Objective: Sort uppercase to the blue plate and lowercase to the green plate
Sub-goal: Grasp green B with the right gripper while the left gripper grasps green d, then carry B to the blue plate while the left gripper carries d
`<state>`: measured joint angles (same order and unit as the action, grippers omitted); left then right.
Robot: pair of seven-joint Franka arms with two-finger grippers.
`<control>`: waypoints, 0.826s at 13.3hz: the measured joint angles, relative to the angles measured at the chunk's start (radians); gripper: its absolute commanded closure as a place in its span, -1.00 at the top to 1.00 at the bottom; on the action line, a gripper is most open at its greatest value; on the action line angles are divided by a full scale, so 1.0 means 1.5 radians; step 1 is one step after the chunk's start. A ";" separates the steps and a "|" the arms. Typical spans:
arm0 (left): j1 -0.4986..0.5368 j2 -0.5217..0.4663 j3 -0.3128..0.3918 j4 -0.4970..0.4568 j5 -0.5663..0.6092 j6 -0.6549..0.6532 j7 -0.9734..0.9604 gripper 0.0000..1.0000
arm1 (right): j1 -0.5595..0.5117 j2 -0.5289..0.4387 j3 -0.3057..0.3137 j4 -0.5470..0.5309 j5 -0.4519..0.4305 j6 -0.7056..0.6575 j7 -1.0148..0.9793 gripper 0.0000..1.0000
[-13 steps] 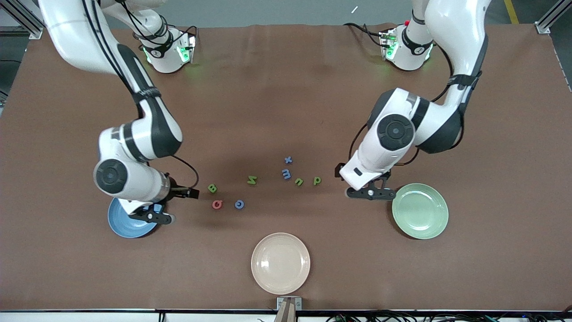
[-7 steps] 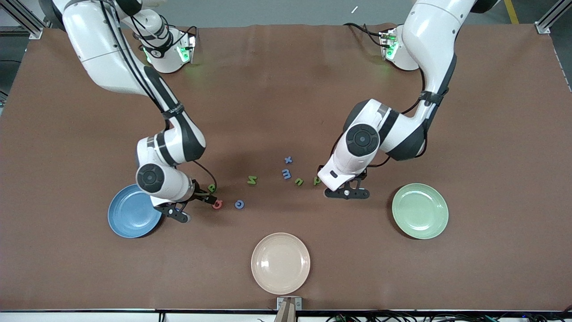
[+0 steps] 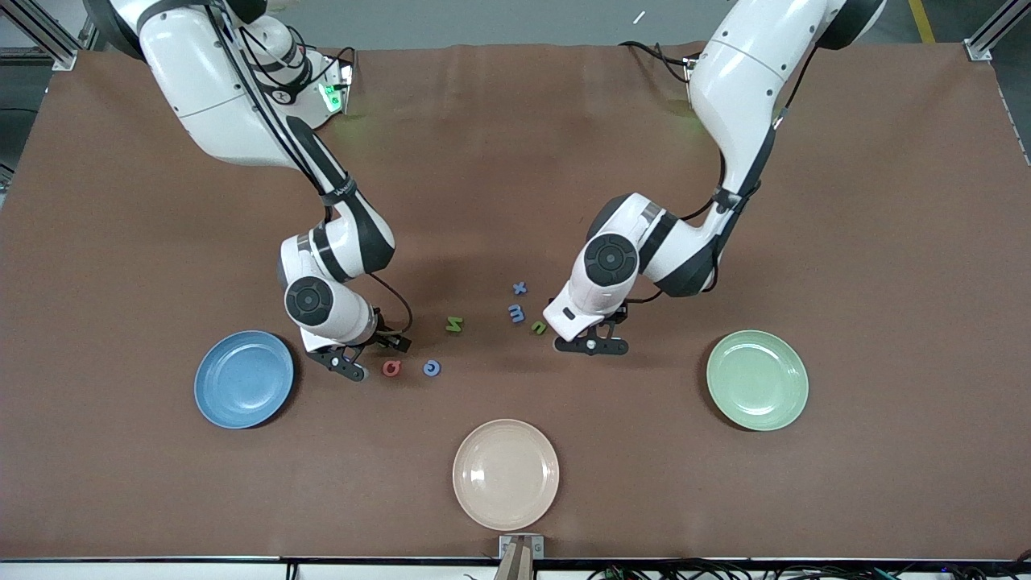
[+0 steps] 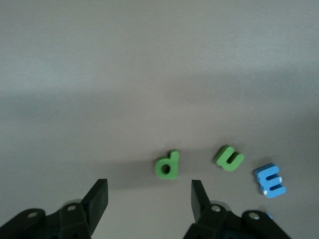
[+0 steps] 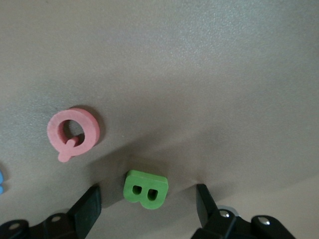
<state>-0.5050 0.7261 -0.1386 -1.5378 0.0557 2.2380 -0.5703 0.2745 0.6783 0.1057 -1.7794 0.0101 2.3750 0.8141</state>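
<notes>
My right gripper (image 3: 385, 342) stands low and open with the green B (image 5: 145, 189) between its fingers (image 5: 205, 203), which do not touch it. The pinkish-red Q (image 3: 391, 368) and blue C (image 3: 432, 368) lie close by; the green N (image 3: 454, 325) lies farther from the camera. My left gripper (image 3: 575, 333) is open too, just short of the green p (image 4: 168, 164), with nothing between its fingers (image 4: 97, 195). Beside the p lie the green n (image 3: 539, 327), blue m (image 3: 516, 312) and blue x (image 3: 520, 287). The blue plate (image 3: 243, 379) and green plate (image 3: 757, 379) hold nothing.
A beige plate (image 3: 505, 474) sits nearest the camera at mid-table. The blue plate lies toward the right arm's end and the green plate toward the left arm's end, with brown table (image 3: 515, 161) all around the letters.
Both arms have swung in from their plates toward the letters. The right gripper came down around the B, the left one up to the p. Both pairs of fingers have narrowed a little.
</notes>
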 measured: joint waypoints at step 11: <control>-0.005 0.053 0.001 0.000 0.024 0.054 0.000 0.15 | 0.000 -0.008 -0.007 0.000 -0.003 0.007 0.001 -0.86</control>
<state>-0.5128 0.8057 -0.1377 -1.5385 0.0919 2.3184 -0.5703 0.2743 0.6656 0.0955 -1.7800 0.0054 2.3860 0.8156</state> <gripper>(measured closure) 0.410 0.639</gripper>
